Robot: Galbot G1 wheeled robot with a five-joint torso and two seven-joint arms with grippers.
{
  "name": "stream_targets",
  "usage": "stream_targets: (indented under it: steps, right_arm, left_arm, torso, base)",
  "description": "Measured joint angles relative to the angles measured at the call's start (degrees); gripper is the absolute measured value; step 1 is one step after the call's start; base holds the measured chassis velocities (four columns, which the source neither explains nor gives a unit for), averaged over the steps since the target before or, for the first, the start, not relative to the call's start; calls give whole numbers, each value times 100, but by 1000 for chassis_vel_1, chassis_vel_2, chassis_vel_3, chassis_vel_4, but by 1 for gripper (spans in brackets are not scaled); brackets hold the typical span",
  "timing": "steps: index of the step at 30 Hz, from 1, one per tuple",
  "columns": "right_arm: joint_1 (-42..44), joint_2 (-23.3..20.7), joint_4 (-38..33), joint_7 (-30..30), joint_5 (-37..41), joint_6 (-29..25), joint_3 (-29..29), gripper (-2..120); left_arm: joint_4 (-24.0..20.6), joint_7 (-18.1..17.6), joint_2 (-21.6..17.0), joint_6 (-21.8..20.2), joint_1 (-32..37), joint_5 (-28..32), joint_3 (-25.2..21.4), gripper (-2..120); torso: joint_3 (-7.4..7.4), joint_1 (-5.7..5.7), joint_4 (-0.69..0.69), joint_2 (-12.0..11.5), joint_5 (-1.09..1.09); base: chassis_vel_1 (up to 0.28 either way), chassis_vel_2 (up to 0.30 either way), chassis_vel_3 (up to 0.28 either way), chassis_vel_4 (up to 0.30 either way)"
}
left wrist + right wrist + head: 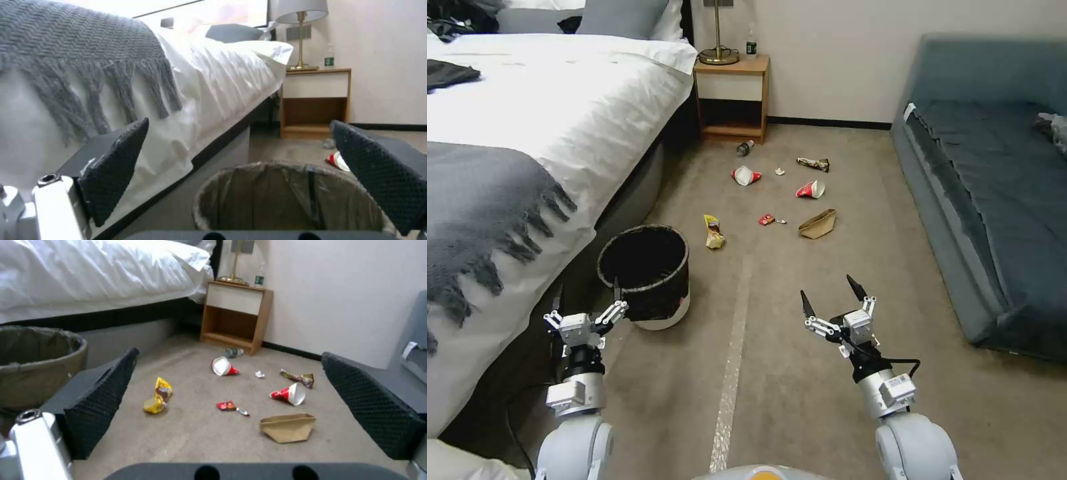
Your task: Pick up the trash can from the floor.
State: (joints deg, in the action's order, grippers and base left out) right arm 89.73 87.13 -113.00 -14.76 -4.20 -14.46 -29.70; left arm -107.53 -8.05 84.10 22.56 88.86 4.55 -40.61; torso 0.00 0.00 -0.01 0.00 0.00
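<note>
On the floor beside the bed, in the head view, the trash can stands upright, its black liner folded over the rim and a white band showing at the base. A pale strip of tape runs along the carpet just right of it. The left claw hovers just in front of the can's near side, fingers spread wide with nothing between them. The right claw hangs over bare carpet to the right of the tape, well apart from the can, also wide open and empty. Farther off lie scattered scraps: a yellow snack bag, a brown paper bag, two red and white paper cups, and a bottle near the nightstand. A blue-grey sofa fills the right side.

In the left wrist view, the left claw frames the open mouth of the trash can, its two black textured fingers set far apart with the can beyond and between them, untouched. The bed with its grey fringed throw rises alongside.

In the right wrist view, the right claw is spread wide and empty, the litter lying on the floor ahead between its fingers. The trash can sits off to one side, next to the bed
</note>
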Motion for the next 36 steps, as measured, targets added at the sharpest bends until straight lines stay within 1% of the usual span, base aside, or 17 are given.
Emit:
stream_targets:
  steps: [6,8,9,11,14,19,21,25,28,30,31,32,33,34,36]
  right_arm:
    - [-15,-6,7,-7,4,-4,13,100]
    - [-21,-9,14,-7,11,-4,18,100]
    - [-21,-9,14,-7,11,-4,18,100]
    - [-27,-9,23,-7,14,-4,24,100]
    - [-30,-8,26,-7,15,-4,34,100]
    - [-47,-9,40,-6,19,-19,38,100]
    - [-88,-19,83,-3,15,-125,35,100]
    - [-109,-31,91,-3,-29,-150,32,100]
    - [-124,-34,101,-10,-64,-157,34,100]
    - [-126,-31,121,-77,-88,-176,41,100]
    - [-126,-31,121,-77,-88,-176,41,100]
    - [-124,-30,147,-109,-103,-200,45,100]
    - [-125,-31,159,-120,-105,-208,46,100]
    - [-125,-31,159,-120,-105,-208,46,100]
    - [-143,-46,186,-142,-105,-228,45,100]
  left_arm:
    - [-33,-208,3,-115,0,-57,15,100]
    - [-64,-390,0,-210,-2,-151,33,100]
    - [-64,-390,0,-210,-2,-151,33,100]
    - [-83,-523,-7,-276,-6,-215,41,100]
    - [-88,-593,-6,-293,-13,-241,44,100]
    - [-88,-719,12,-315,-27,-243,59,100]
    - [-82,-932,41,-412,-62,-216,93,100]
    - [-81,-1018,59,-493,-88,-178,107,100]
    - [-91,-1094,61,-616,-111,-37,139,100]
    - [-182,-1217,51,-889,-110,288,214,100]
    - [-182,-1217,51,-889,-110,288,214,100]
    - [-281,-1363,49,-1216,-104,575,276,100]
    - [-337,-1459,52,-1423,-104,719,296,100]
    - [-337,-1459,52,-1423,-104,719,296,100]
    - [-440,-1642,65,-1947,-161,1182,297,100]
  torso:
    - [0,0,0,0,0]
    - [0,0,0,0,0]
    - [0,0,0,0,0]
    - [0,0,0,0,0]
    - [0,0,0,0,0]
    - [0,-1,1,0,0]
    - [0,0,0,0,0]
    - [0,0,0,0,0]
    - [0,0,0,0,0]
    - [0,0,1,0,1]
    - [0,0,1,0,1]
    - [0,0,1,0,0]
    - [0,0,1,0,0]
    - [0,0,1,0,0]
    - [0,0,1,0,0]
  base:
    - [-69,76,65,-66]
    - [-61,65,65,-71]
    - [-66,69,65,-79]
    - [-71,83,60,-77]
    - [-73,78,68,-73]
    - [-68,70,66,-80]
    - [-65,70,67,-69]
    - [-57,51,51,-56]
    - [0,0,0,0]
    - [0,0,0,0]
    - [0,0,0,0]
    - [0,0,0,0]
    - [0,0,0,0]
    - [0,0,0,0]
    - [0,0,0,0]
